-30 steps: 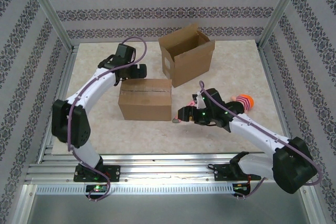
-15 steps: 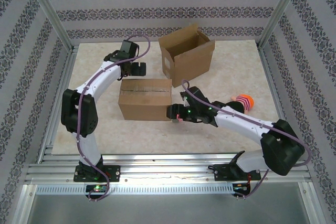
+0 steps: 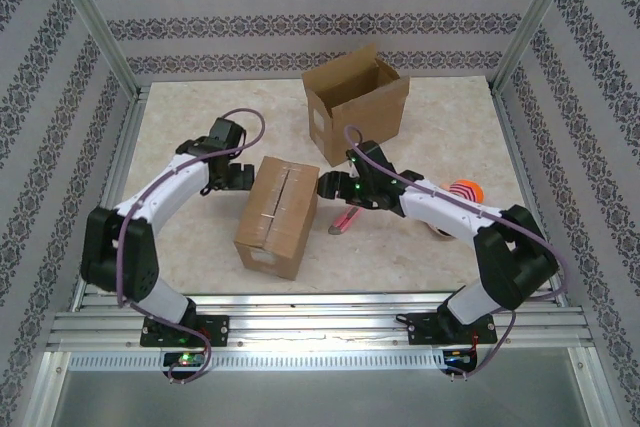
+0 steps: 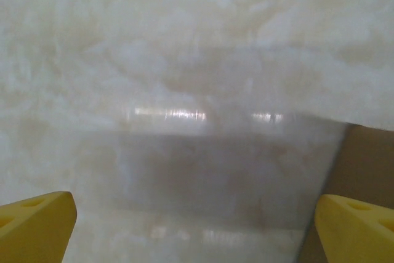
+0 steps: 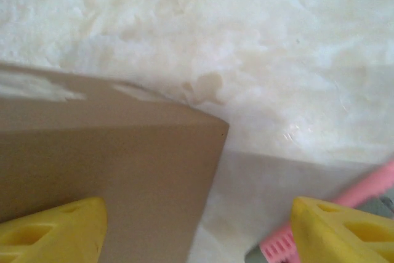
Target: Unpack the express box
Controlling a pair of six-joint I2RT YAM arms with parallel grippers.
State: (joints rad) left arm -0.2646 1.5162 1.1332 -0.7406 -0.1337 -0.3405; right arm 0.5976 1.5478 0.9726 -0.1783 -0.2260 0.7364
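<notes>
The sealed express box (image 3: 278,217) is lying near the middle of the table (image 3: 190,247), turned at an angle, with its taped seam running along the top face. Both arms are flanking its far end.

The left gripper (image 3: 237,175) is hovering just beside the box's far left corner, with its jaws spread wide and holding nothing. In the left wrist view its yellow fingertips (image 4: 34,226) are framing bare tabletop, and a brown edge of the express box (image 4: 369,164) is showing at the right margin (contact with the cardboard cannot be confirmed).

The right gripper (image 3: 325,185) is sitting at the box's far right corner, with its jaws also broadly parted and nothing clamped between them. In the right wrist view one fingertip (image 5: 49,229) is hanging over the cardboard face (image 5: 104,170) while the other is over the table.

A pink tool (image 3: 345,219) is lying on the table just beside the box's right side, near the right gripper. It is also showing in the right wrist view (image 5: 369,186).

An open carton (image 3: 355,102) is standing at the far side of the table, flaps up, apart from the sealed box. A striped toy (image 3: 464,190), orange and pink, is lying behind the right forearm, partly hidden.
</notes>
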